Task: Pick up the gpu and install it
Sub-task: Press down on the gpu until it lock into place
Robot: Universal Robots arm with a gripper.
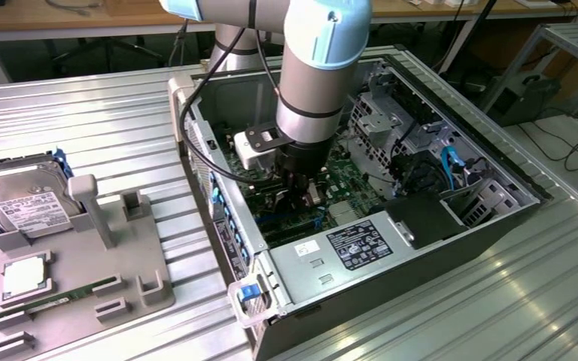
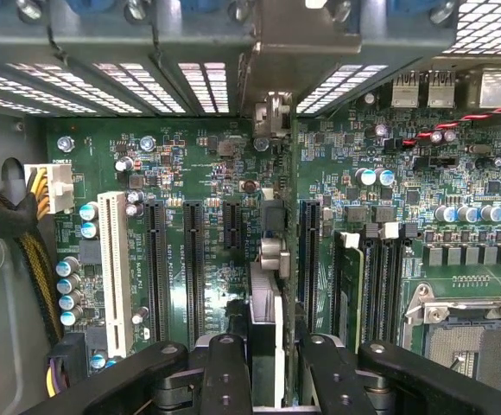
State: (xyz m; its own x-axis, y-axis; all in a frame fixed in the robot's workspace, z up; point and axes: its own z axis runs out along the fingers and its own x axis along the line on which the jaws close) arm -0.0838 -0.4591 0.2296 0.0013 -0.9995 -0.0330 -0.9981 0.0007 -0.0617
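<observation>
My gripper (image 1: 304,197) reaches down into the open computer case (image 1: 219,218), just over the green motherboard (image 1: 345,180). In the wrist view the gpu (image 2: 266,298) stands edge-on between my two black fingers (image 2: 225,372), and the gripper (image 2: 268,350) is shut on it. The card runs over the motherboard (image 2: 207,164) between two black expansion slots (image 2: 309,251). Its pale metal bracket (image 2: 276,52) lies against the case's rear slot wall. Whether its lower edge sits in a slot is hidden.
A grey parts holder (image 1: 118,256) on the exterior view's left carries a silver hard drive (image 1: 23,199), a processor (image 1: 26,274) and a green memory stick (image 1: 58,301). Inside the case are the labelled power supply (image 1: 364,244), the processor socket (image 2: 466,337) and yellow-black cables (image 2: 17,233).
</observation>
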